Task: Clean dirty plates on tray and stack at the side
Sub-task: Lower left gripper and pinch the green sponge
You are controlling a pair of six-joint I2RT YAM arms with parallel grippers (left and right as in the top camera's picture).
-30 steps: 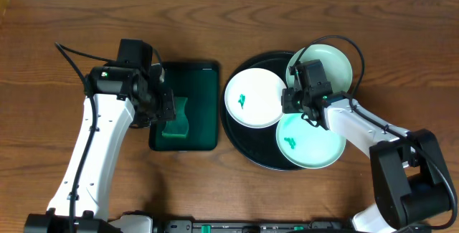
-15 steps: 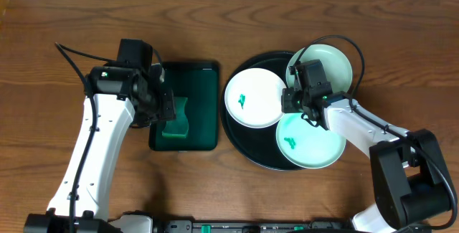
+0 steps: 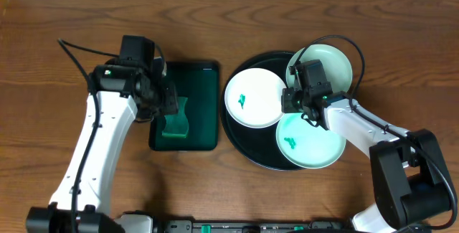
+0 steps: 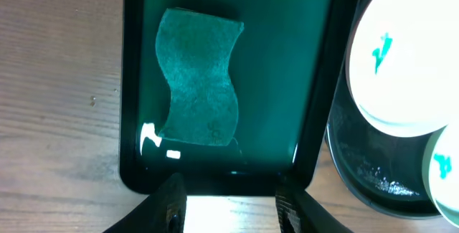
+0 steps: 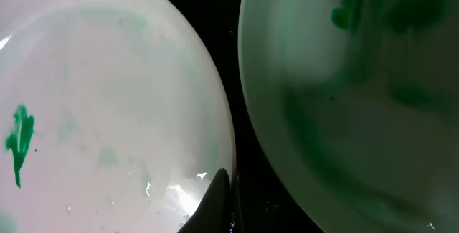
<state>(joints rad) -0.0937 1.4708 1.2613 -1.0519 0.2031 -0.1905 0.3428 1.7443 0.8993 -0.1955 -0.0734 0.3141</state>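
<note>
At the lower right of the overhead frame, nearest the robot, one of the plates (image 3: 315, 147) lies on the tray (image 3: 247, 145), with a teal smear (image 3: 290, 143) on its left part. Just above it the right claw (image 5: 219, 193) is closed tight on the rim of the second plate, by the black strip of tray between two plate rims. That plate, left of centre on the tray, carries a smear too; the third plate (image 3: 336, 62) sits at the tray's upper right, partly hidden under the arm.

Left of the tray, the left claw (image 4: 229, 208) hovers over the middle of the green tray (image 4: 287, 82), its jaws partly apart and empty; the sponge (image 4: 199, 82) lies flat below, apart from the fingers.

By my reading little is done: nothing is stacked on the bench (image 3: 401, 32) beside the tray; at least two plates want wiping, and all three want moving.
</note>
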